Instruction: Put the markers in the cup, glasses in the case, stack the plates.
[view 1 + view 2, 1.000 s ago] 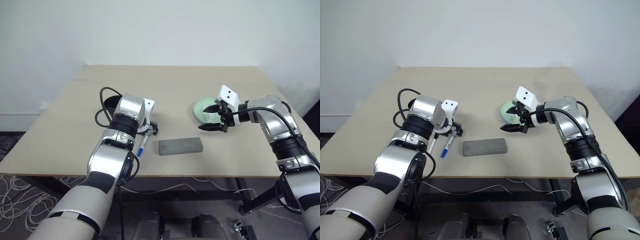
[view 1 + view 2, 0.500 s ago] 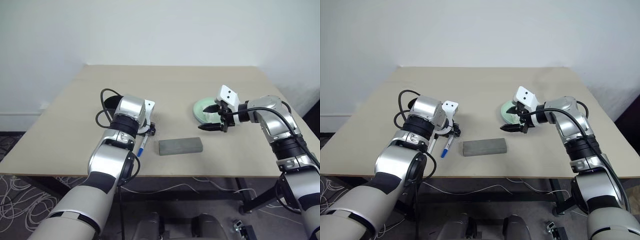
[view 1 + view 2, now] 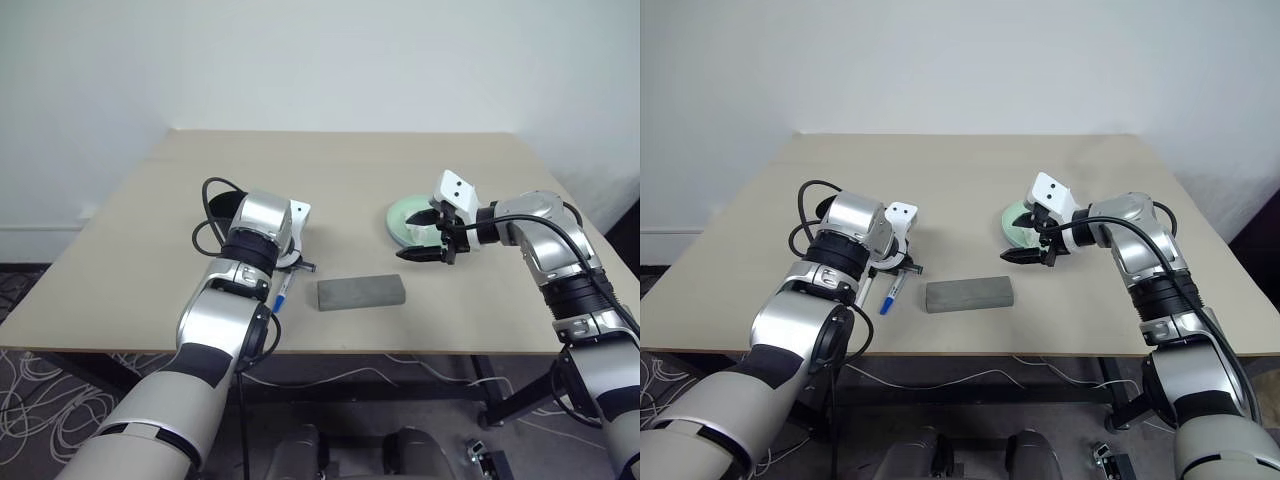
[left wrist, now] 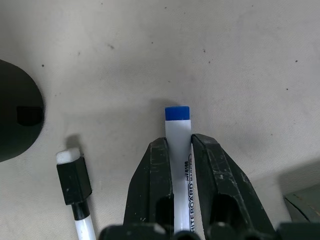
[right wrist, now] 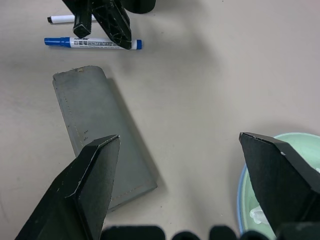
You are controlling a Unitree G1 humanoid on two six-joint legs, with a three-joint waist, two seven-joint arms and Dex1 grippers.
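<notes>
The left gripper (image 4: pixel 179 150) pinches the blue-capped marker (image 4: pixel 178 145) flat on the table (image 3: pixel 400 165); the right gripper (image 5: pixel 192 170) hangs spread; next, lift it toward the cup (image 4: pixel 15 117) (a judgement).

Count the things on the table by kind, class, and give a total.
Markers: 2, the blue-capped marker and the black-capped marker
Cup: 1, the black cup
Case: 1, the grey case
Plates: 2, the green plate on the blue plate
Total: 6
</notes>
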